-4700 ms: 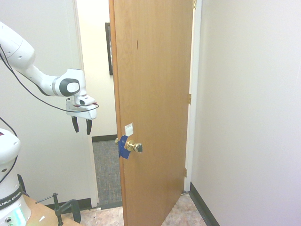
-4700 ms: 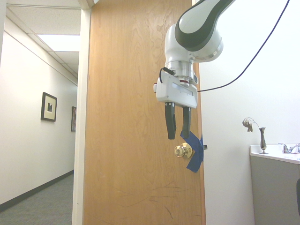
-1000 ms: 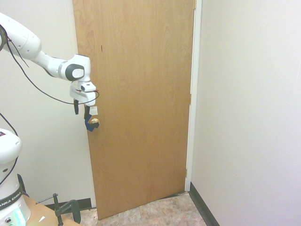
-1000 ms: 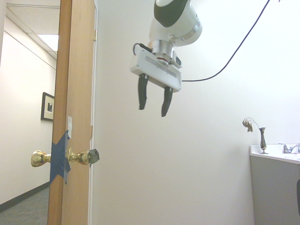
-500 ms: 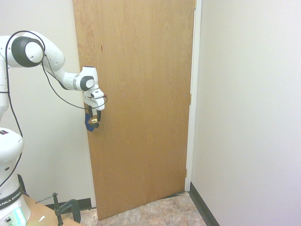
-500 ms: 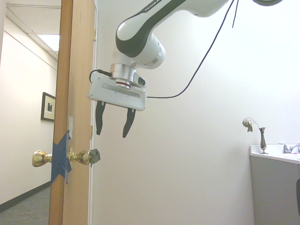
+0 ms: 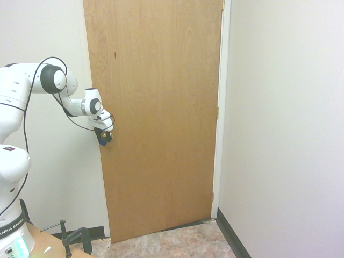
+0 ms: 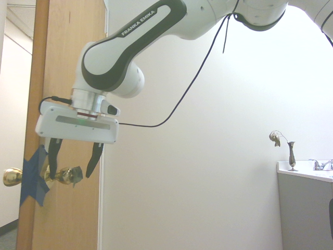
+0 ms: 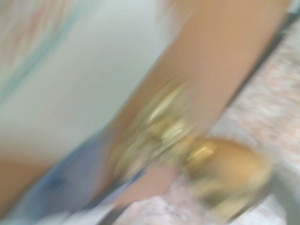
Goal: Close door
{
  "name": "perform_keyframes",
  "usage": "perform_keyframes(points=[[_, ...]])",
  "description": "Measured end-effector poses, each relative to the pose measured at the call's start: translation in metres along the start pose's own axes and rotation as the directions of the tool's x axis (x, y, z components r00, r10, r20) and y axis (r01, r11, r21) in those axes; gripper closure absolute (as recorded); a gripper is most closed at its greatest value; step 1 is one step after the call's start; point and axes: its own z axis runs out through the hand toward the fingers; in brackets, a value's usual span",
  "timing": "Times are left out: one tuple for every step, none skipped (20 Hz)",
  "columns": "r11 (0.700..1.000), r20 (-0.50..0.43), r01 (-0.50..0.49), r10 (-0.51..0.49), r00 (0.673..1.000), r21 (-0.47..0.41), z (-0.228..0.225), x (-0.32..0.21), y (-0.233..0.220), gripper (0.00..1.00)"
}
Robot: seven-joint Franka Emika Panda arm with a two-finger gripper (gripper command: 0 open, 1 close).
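- Brown wood door (image 7: 161,118) stands ajar in front of the robot; beyond its free edge I can see a strip of hallway wall (image 8: 14,120), so it isn't shut yet.
- Brass knob (image 8: 66,176) sits near that edge, beside blue tape (image 8: 35,177) wrapped round it. Another knob (image 8: 12,177) pokes out on the hallway side.
- End effector (image 8: 71,177) is at the near knob, its fingers spread wide: one crosses in front of the knob's neck, the other hangs just past its outer end. I'd call it released, with nothing clamped; whether it touches the brass, I can't tell.
- Wrist view is badly blurred, but brass and blue tape fill much of it, which fits a reach to the knob.
- Step in hand, as I judge it: already pushing the door shut, hand at the knob.
- Next move calls for keeping firm contact on the knob or door face, with a steady swing about the hinges (image 7: 217,112) towards the frame (image 7: 221,140). Pressing off-centre could let the fingers slip off the round brass.
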Motion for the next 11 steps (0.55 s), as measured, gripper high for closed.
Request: perform_keyframes(points=[[1.000, 0.009, 0.009, -0.009, 1.000, -0.009, -0.003, -0.008, -0.004, 0.00], [1.000, 0.022, 0.007, -0.007, 1.000, -0.029, -0.012, -0.017, -0.007, 0.00], [1.000, 0.039, 0.001, 0.000, 0.999, -0.027, -0.023, -0.013, 0.000, 0.00], [0.999, 0.046, 0.001, 0.001, 0.999, -0.036, -0.031, -0.011, 0.009, 0.00], [0.999, 0.053, -0.006, 0.008, 0.999, -0.049, -0.043, -0.010, 0.015, 0.00], [0.999, 0.066, -0.014, 0.018, 0.998, -0.048, -0.058, 0.000, 0.027, 0.00], [0.998, 0.071, -0.018, 0.022, 0.997, -0.052, -0.070, 0.012, 0.041, 0.00], [0.997, 0.070, -0.024, 0.029, 0.997, -0.072, -0.081, 0.013, 0.052, 0.00], [0.996, 0.072, -0.038, 0.043, 0.996, -0.076, -0.095, 0.018, 0.064, 0.00], [0.996, 0.078, -0.050, 0.055, 0.995, -0.071, -0.105, 0.030, 0.080, 0.00], [0.995, 0.072, -0.058, 0.064, 0.995, -0.078, -0.115, 0.033, 0.094, 0.00]])
